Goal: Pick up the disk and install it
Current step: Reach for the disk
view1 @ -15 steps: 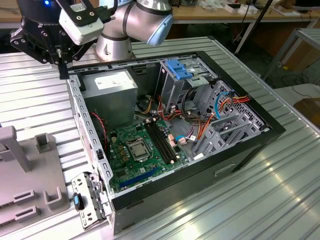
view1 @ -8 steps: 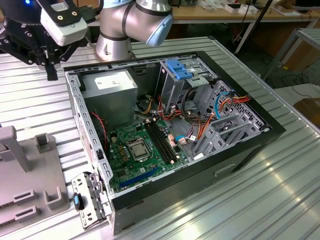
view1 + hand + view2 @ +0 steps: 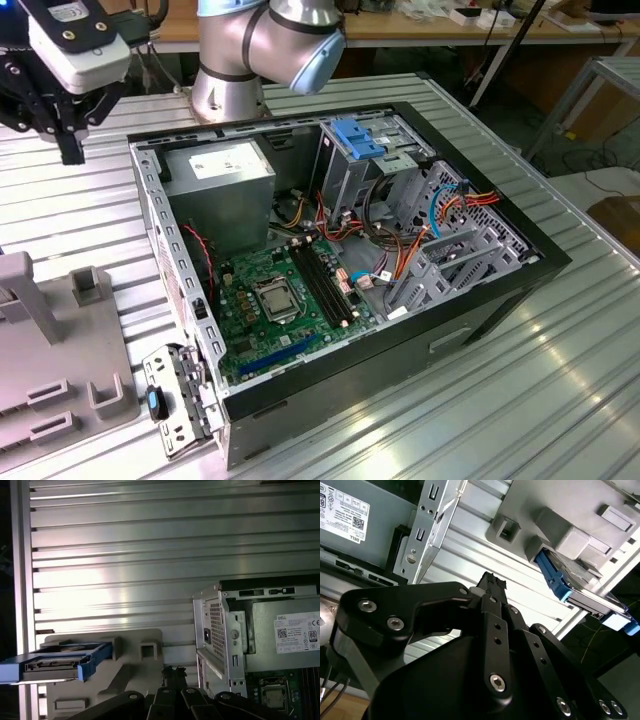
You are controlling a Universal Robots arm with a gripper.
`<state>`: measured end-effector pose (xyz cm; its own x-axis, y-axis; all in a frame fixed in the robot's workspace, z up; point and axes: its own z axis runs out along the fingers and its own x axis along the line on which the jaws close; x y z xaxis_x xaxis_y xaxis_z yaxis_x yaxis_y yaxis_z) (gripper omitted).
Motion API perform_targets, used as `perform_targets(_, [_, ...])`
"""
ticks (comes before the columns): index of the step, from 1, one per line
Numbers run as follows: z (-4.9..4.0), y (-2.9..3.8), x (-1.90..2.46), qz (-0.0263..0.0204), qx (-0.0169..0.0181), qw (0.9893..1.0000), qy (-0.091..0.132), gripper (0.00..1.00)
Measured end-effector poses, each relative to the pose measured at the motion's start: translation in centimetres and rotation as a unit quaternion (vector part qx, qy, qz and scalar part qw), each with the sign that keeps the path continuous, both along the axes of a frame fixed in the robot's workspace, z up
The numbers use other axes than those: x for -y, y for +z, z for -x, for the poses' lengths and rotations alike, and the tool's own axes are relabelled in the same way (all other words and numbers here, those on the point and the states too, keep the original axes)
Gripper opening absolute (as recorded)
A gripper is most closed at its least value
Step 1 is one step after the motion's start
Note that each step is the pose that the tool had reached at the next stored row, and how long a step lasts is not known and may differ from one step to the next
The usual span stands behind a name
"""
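Observation:
The disk [image 3: 576, 578], a grey metal drive in a bright blue carrier, lies slotted in a grey plastic holder [image 3: 555, 505] on the ribbed aluminium table. In the first wrist view the disk [image 3: 55, 664] juts from the holder [image 3: 135, 672] edge-on. My gripper [image 3: 72, 150] hangs above the table at the exterior view's far left, beside the open computer case [image 3: 470, 335] and apart from the disk. Its black fingers meet at the tips in both wrist views [image 3: 493, 581] [image 3: 173, 671], shut with nothing between them.
Inside the case sit a grey power supply with a white label [image 3: 220, 185], a motherboard [image 3: 280, 300], a wide blue latch [image 3: 355, 138] on the drive cage, and orange and red cables [image 3: 420, 245]. The arm's base [image 3: 235, 70] stands behind the case.

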<state>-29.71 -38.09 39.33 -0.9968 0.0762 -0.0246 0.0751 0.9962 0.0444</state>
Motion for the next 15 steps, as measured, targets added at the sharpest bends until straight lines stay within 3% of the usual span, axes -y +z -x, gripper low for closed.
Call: perform_targets(15, [3.93, 0.0, -0.05, 0.0, 0.0, 1.0, 0.0, 0.11])
